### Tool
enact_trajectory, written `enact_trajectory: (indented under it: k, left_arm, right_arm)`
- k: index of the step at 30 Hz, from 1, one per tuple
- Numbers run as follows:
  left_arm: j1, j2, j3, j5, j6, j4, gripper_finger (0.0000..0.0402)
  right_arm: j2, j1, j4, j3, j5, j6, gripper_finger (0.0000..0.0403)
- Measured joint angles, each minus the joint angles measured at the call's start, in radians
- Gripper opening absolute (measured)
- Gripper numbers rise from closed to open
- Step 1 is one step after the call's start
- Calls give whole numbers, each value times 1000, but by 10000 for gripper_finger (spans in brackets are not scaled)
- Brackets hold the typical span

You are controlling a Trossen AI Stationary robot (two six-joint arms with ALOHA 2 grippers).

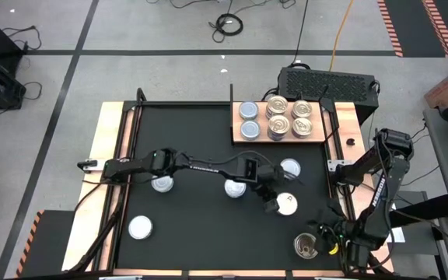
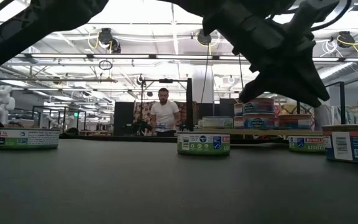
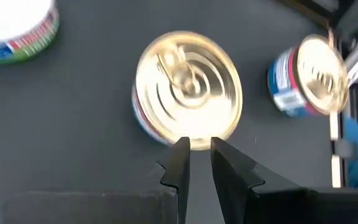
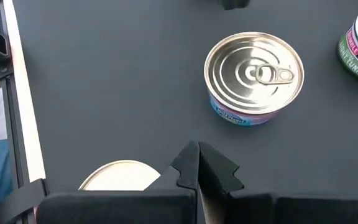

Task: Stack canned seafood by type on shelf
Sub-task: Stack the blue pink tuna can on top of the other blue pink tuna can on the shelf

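I have the left gripper (image 1: 274, 201) stretched out over the middle of the black mat (image 1: 193, 140), and from its wrist camera I see the two fingers (image 3: 180, 163) parted only by a narrow slot, with nothing between them. Directly ahead of the fingertips, just past them, a gold pull-tab can (image 3: 188, 91) stands upright on the mat; I cannot tell whether the tips touch its rim. From above that can (image 1: 286, 204) shows just beside the gripper, on the side toward the right arm. Farther out past it, another gold-topped can with a blue label (image 3: 306, 76) shows near the mat's edge; from above it is the can (image 1: 306, 246) by the right arm. Off to the other side, a white-topped can (image 3: 17, 28) with a green and red label stands well apart.

Around the left arm, I count more silvery-topped cans on the mat: one (image 1: 290, 168) beyond the gripper toward the shelf, one (image 1: 235, 187) beside the wrist, one (image 1: 162, 183) under the forearm, and one (image 1: 140, 227) well off near the mat's front corner.

The wooden shelf (image 1: 249, 141) lies at the far side of the mat, well apart from the gripper, carrying two silvery-blue cans (image 1: 249, 120) and gold-topped cans (image 1: 289, 118) in stacks.

The right gripper (image 4: 199, 163) waits at the mat's right front corner with its fingers pressed together, empty.
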State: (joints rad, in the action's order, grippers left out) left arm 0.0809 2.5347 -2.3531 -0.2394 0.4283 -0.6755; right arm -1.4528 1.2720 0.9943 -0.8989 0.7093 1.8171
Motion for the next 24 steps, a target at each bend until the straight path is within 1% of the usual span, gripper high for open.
enact_trajectory:
  k: [2, 5, 10, 13, 16, 22, 24]
  left_arm:
    - [-7, 0, 0, 0, 25, 25, 76]
    - [-12, 0, 0, 5, 96, 69, 102]
    - [-11, 18, -1, 75, 146, 56, 155]
    - [-11, 35, 0, 77, 207, 67, 180]
    - [-8, 40, 0, 74, 255, 65, 192]
    - [13, 63, 0, 140, 244, 71, 197]
    - [15, 64, -1, 144, 244, 76, 197]
  right_arm:
    - [0, -1, 1, 0, 0, 0, 0]
    - [0, 0, 1, 0, 0, -1, 0]
    - [0, 0, 1, 0, 0, -3, 0]
    - [0, 0, 2, 0, 0, -3, 0]
    - [0, 0, 2, 0, 1, -6, 0]
    - [0, 0, 2, 0, 3, -7, 0]
    - [0, 0, 2, 0, 4, -7, 0]
